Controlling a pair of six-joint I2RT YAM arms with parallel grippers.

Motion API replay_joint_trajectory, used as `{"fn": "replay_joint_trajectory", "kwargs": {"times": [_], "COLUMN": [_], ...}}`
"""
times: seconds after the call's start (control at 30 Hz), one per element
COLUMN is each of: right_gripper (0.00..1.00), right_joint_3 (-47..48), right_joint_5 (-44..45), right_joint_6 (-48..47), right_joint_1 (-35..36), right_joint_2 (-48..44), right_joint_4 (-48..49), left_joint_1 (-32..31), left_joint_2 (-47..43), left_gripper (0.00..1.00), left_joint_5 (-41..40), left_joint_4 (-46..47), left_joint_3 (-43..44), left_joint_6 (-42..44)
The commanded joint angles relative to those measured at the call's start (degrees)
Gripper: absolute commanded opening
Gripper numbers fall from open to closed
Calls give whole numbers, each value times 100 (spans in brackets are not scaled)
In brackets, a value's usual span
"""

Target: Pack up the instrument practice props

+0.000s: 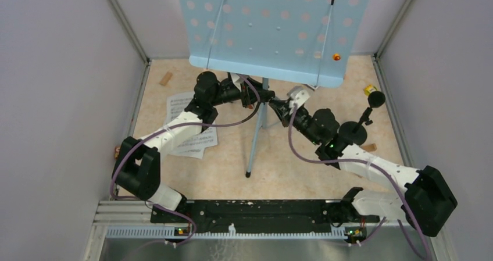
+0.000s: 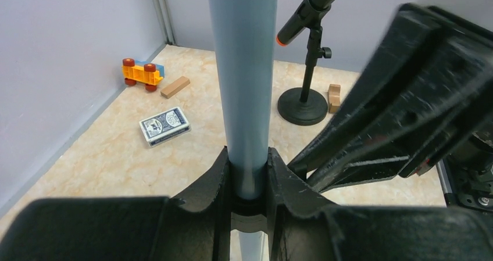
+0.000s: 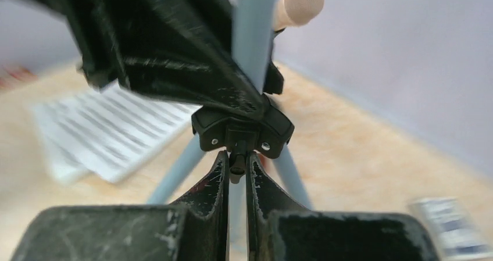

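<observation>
One light-blue music rack stands mid-table on a beige speckled tabletop, grey walls on three sides. Its pole sits clamped between the left gripper fingers; the right gripper pinches a small tab under the tripod hub. Close by: sheet music left, mic holder right.

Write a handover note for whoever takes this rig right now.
Left gripper: fingers shut on the rack's grey pole.
Right gripper: fingers shut on the small tab under the black tripod hub.
Things: light-blue music rack upright, legs spread. Sheet music flat under the left arm. Black microphone in its holder. Beige microphone behind the pole. Second holder not in view.
Done: nothing visibly packed.
Left: fold the rack, then gather pages, microphones and holders.
</observation>
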Motion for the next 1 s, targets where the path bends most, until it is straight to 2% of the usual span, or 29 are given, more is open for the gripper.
{"fn": "replay_joint_trajectory", "kwargs": {"times": [0.0,0.03,0.1,0.13,0.2,0.3,0.47,0.57,0.6,0.7,0.83,0.9,0.97], "right_gripper": [0,0,0,0,0,2,28,54,58,63,63,61,60], "right_joint_3": [-9,-35,-191,-342,-635,-879,-1076,-1130,-1183,-1611,-2163,-2312,-2114], "right_joint_5": [-796,-686,-90,401,1208,1844,1950,2008,2026,2126,3171,3225,3232], "right_joint_6": [-4535,-5710,-7346,-8003,-8878,-9068,-7954,-6860,-6501,-5275,-3447,-2407,-965], "right_joint_1": [840,1008,1400,1541,1681,1750,1829,1834,1834,1825,1777,1414,894], "right_joint_2": [16,24,101,185,366,467,-109,-702,-909,-1503,-1871,-1967,-2089], "right_joint_4": [-1021,-1342,-1749,-1654,-1133,-239,1087,1148,1110,1170,1759,1613,841], "left_joint_1": [-139,-139,-139,-139,-139,-139,-139,-135,-137,-134,-136,-138,-134], "left_joint_2": [199,203,208,219,210,191,210,222,212,207,257,275,278], "left_gripper": [0,0,0,0,0,0,0,1,1,1,1,1,1], "left_joint_5": [92,92,101,96,104,90,70,91,86,68,103,127,139], "left_joint_4": [-484,-488,-489,-482,-485,-483,-480,-492,-502,-514,-506,-509,-519], "left_joint_3": [30,30,30,35,39,23,28,45,48,41,63,82,83], "left_joint_6": [182,184,173,166,164,188,167,155,162,182,143,114,103]}}
